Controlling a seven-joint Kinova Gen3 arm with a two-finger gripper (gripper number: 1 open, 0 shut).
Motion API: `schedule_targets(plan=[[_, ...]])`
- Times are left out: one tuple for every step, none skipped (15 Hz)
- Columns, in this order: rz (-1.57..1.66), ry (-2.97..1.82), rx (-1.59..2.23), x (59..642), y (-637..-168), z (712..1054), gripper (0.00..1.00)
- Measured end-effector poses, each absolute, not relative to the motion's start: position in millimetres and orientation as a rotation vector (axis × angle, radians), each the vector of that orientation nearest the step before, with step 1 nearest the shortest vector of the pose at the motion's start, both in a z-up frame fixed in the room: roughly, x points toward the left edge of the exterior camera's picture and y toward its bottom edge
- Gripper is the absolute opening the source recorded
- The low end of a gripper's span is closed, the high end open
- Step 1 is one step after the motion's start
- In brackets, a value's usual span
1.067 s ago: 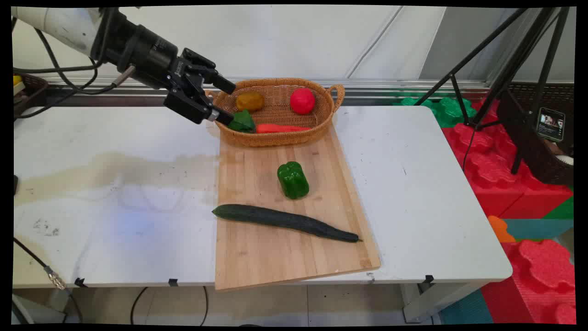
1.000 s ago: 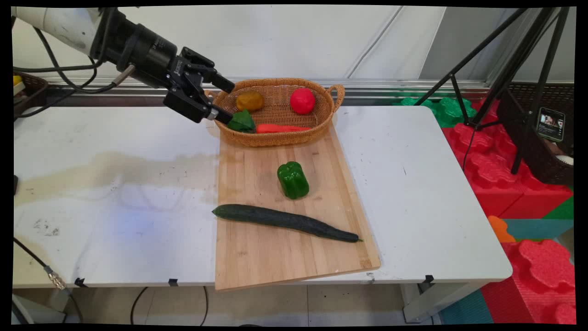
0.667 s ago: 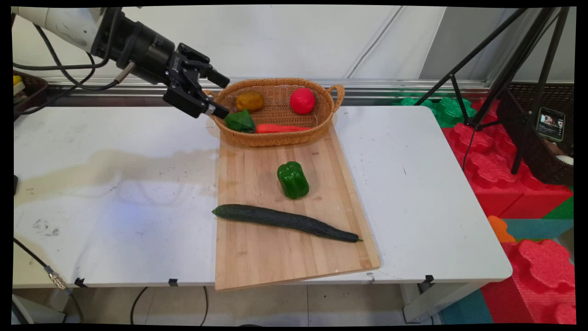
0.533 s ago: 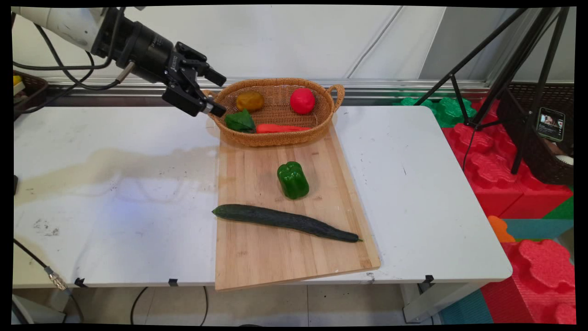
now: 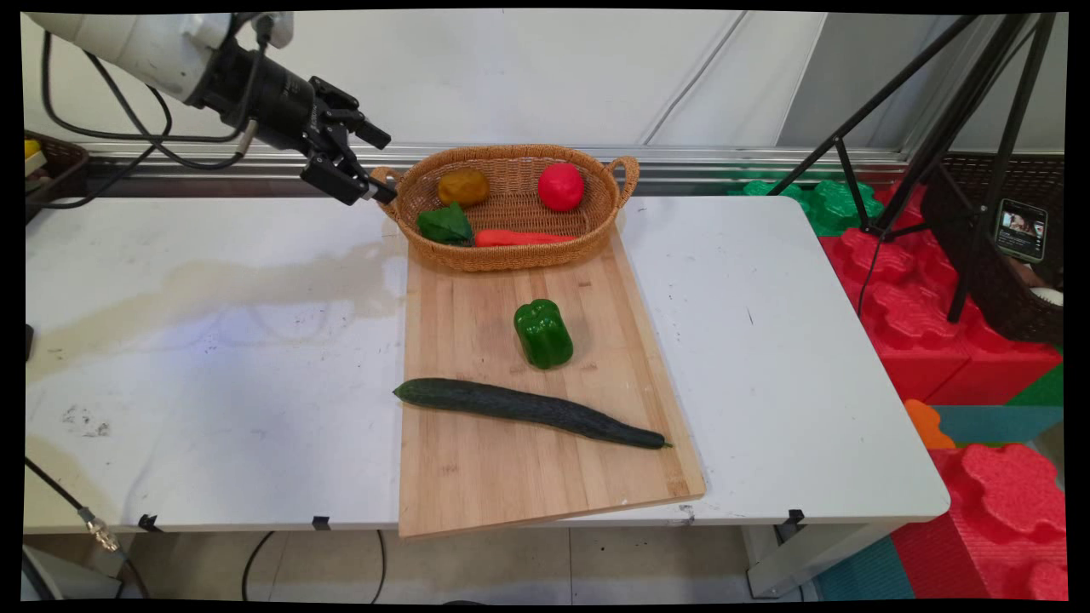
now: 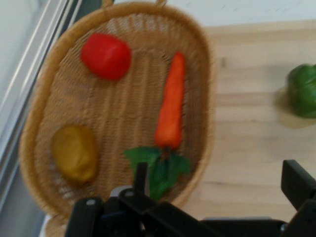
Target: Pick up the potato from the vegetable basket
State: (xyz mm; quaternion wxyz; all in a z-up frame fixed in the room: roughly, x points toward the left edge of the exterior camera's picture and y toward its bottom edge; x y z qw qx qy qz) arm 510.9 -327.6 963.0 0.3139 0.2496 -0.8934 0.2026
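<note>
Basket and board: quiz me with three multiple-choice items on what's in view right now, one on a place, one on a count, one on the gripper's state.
1. Where does the carrot lie?
A. in the basket
B. on the cutting board
C. on the bare table

2. How many items are in the basket?
A. two
B. three
C. five

3. What is the gripper doing?
A. shut on the cucumber
B. open, holding nothing
C. shut on the green pepper

Answers:
1. A, since the carrot lies along the basket's near wall, leaves toward the gripper.
2. B, since the hand view shows only the carrot, the tomato and the potato.
3. B, since its fingers stand apart beside the basket's left handle with nothing between them.
</note>
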Motion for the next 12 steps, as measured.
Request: schedule_targets(plan=[[0.547,-2.361,0.666,513,-331,960,1.0],[0.566,-2.368,0.679,516,-337,956,1.0],[0.577,-2.372,0.689,518,-341,953,1.0],[0.594,-2.373,0.704,520,-348,948,1.0],[0.604,-2.374,0.715,520,-352,945,1.0],[0.62,-2.37,0.733,521,-359,941,1.0],[0.639,-2.363,0.759,520,-369,935,1.0],[0.653,-2.357,0.779,520,-377,931,1.0],[0.666,-2.351,0.798,519,-384,927,1.0],[0.674,-2.348,0.81,518,-389,925,1.0],[0.686,-2.345,0.828,517,-397,920,1.0],[0.698,-2.343,0.849,514,-407,913,1.0]])
